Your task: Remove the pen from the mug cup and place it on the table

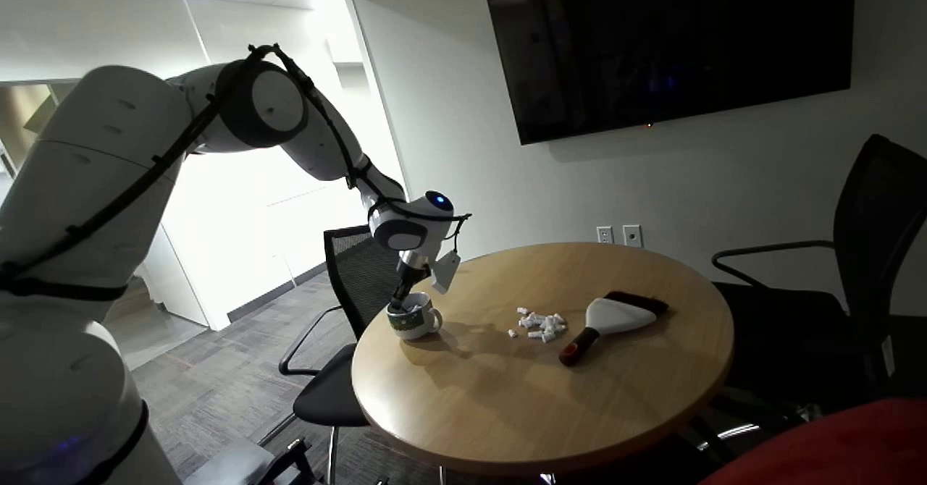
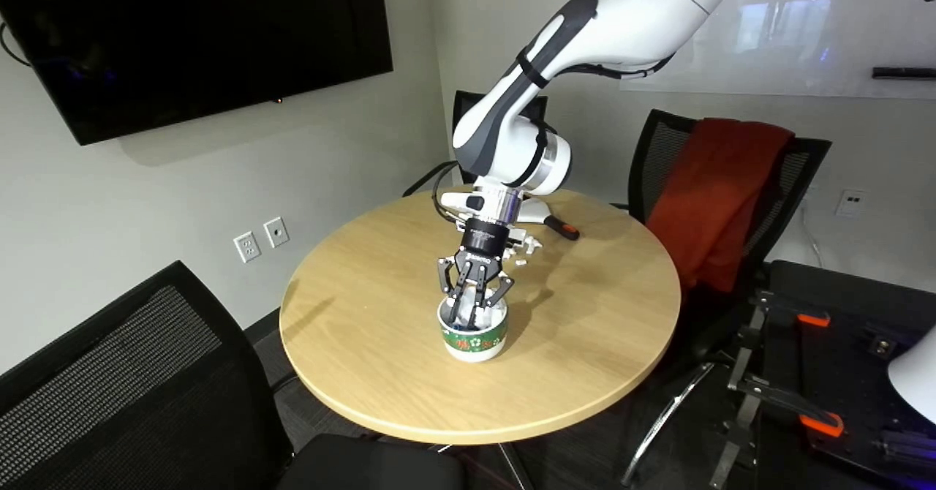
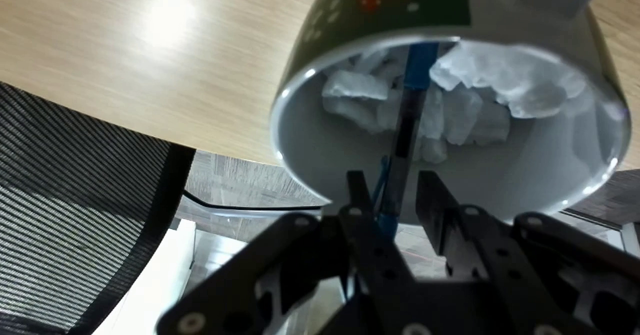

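The mug cup (image 1: 413, 323) stands upright near the edge of the round tan table (image 1: 492, 391); it also shows in an exterior view (image 2: 474, 345) with a green floral band. The wrist view shows white chunks inside the mug cup (image 3: 345, 170) and the pen (image 3: 406, 120), dark and clear with blue ends, leaning in it. My gripper (image 3: 394, 181) is open at the mug's rim, its fingers on both sides of the pen's upper end. A gap shows between the pen and the right-hand finger. The pen is hard to make out in both exterior views.
Small white bits (image 1: 542, 324) lie on the table beyond the mug. A white scoop-shaped tool with a dark handle (image 1: 615, 317) lies past them. Black chairs (image 1: 355, 275) stand around the table, one with a red cloth (image 2: 713, 205). A wall is behind the table.
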`<action>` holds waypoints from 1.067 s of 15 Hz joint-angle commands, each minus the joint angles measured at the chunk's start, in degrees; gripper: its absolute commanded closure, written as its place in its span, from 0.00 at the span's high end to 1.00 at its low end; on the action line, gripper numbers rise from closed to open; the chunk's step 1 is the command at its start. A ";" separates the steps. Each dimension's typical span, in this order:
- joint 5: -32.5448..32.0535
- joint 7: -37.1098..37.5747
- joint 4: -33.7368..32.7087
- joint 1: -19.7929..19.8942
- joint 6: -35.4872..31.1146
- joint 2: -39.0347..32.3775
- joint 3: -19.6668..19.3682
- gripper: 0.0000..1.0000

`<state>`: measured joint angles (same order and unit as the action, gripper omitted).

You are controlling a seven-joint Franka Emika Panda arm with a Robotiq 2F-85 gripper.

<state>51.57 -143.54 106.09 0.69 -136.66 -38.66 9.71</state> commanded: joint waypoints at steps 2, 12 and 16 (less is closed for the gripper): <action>-0.07 1.49 -1.92 -0.07 -2.18 -1.91 0.80 0.07; 5.75 -1.22 0.30 4.99 3.61 1.92 2.49 0.04; 9.04 -2.65 -0.80 6.92 11.12 0.72 1.89 0.04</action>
<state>57.80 -143.88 105.25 5.71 -130.59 -38.32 11.32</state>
